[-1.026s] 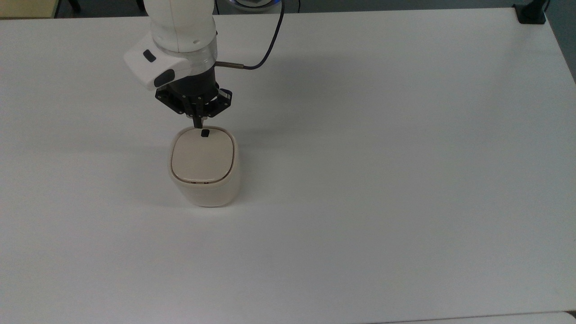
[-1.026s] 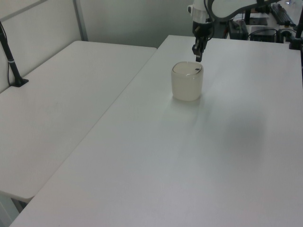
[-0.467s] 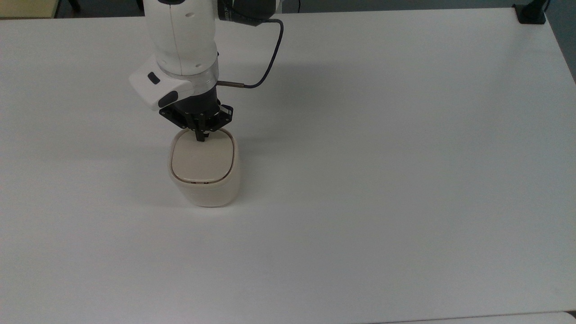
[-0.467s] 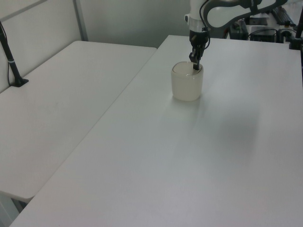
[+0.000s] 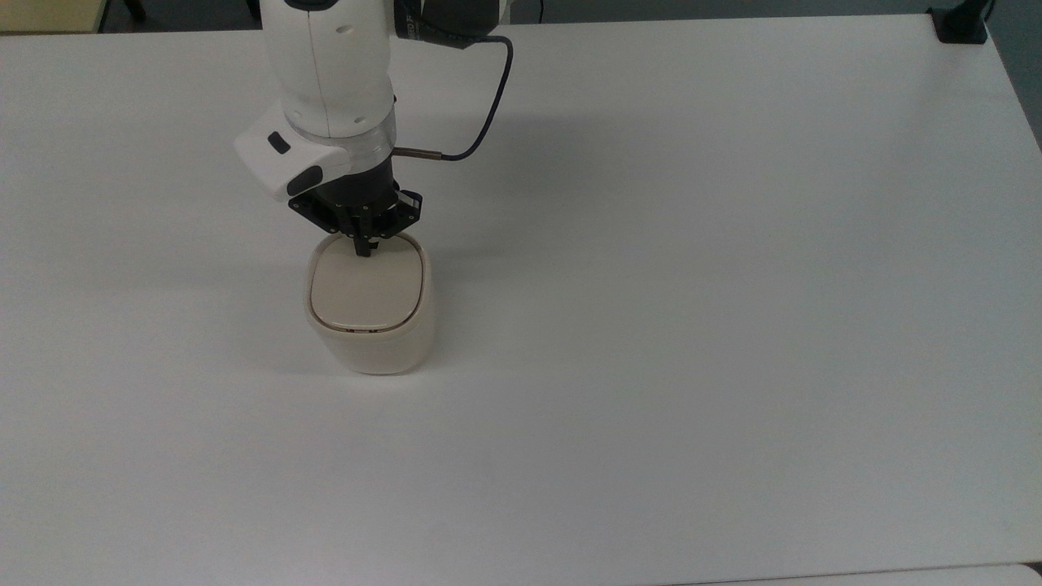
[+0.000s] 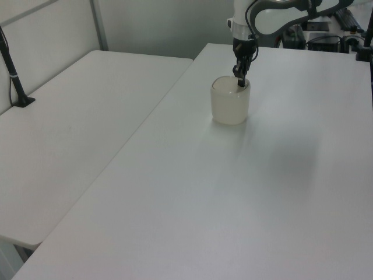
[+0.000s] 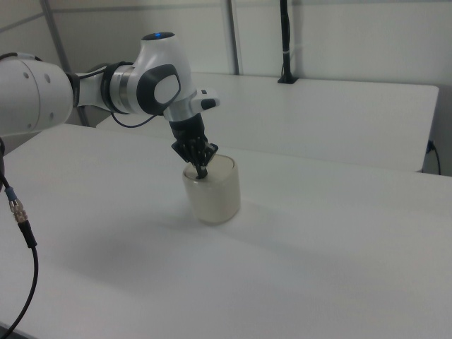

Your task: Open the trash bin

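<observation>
Pressing down with fingers pinched together, the gripper (image 5: pixel 363 249) touches the trash bin (image 5: pixel 368 325) lid's far edge. The right view shows the second table (image 7: pixel 332 113) beyond.

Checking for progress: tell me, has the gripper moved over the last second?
Yes. In the top view the gripper came down onto the bin, at the lid edge where the black button showed.
</observation>
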